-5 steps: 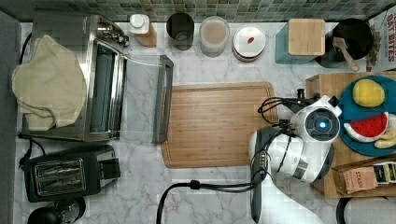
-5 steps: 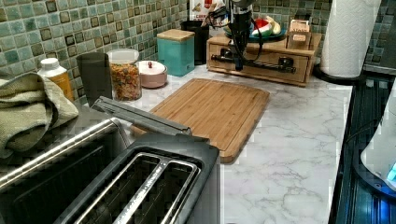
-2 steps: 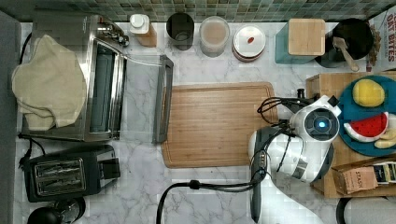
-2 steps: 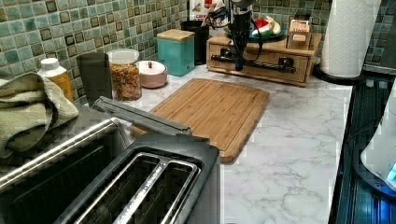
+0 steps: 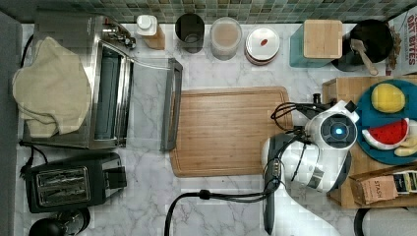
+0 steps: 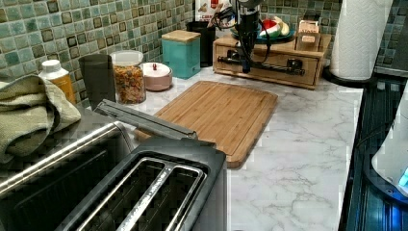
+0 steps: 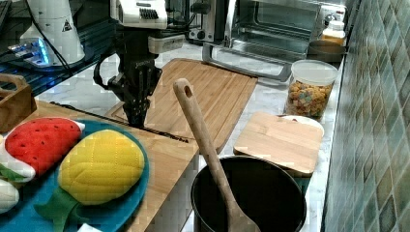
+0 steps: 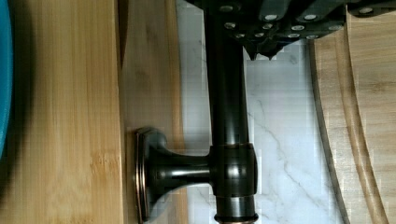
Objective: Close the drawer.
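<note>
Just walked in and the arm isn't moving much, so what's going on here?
The robot's gripper is down at the dark bar handle of the drawer, which sits in a wooden box on the marble counter. A blue plate of toy fruit rests on top of that box. In the wrist view the drawer front appears to sit flush in the box, so it looks closed. A cutting board lies beside it, untouched.

Nothing has visibly changed: the claw (image 6: 246, 67) sits at the drawer (image 6: 269, 65) handle (image 6: 262, 66) as before, and the drawer has not moved.
</note>
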`<action>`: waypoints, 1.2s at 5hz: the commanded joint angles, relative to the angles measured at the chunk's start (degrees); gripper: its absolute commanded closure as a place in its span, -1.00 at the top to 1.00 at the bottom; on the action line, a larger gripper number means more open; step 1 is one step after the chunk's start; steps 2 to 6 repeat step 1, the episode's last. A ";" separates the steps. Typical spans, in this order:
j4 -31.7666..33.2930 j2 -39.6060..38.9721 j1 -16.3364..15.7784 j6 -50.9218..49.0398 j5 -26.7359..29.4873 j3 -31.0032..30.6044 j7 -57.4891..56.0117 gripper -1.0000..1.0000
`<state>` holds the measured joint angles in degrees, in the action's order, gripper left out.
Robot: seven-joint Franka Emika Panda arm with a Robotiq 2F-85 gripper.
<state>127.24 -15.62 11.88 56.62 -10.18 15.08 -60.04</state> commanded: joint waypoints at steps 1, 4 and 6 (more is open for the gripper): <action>-6.27 1.32 7.07 1.86 -2.07 7.36 -4.00 -1.00; -6.27 1.32 7.07 1.86 -2.07 7.36 -4.00 -1.00; -6.27 1.32 7.07 1.86 -2.07 7.36 -4.00 -1.00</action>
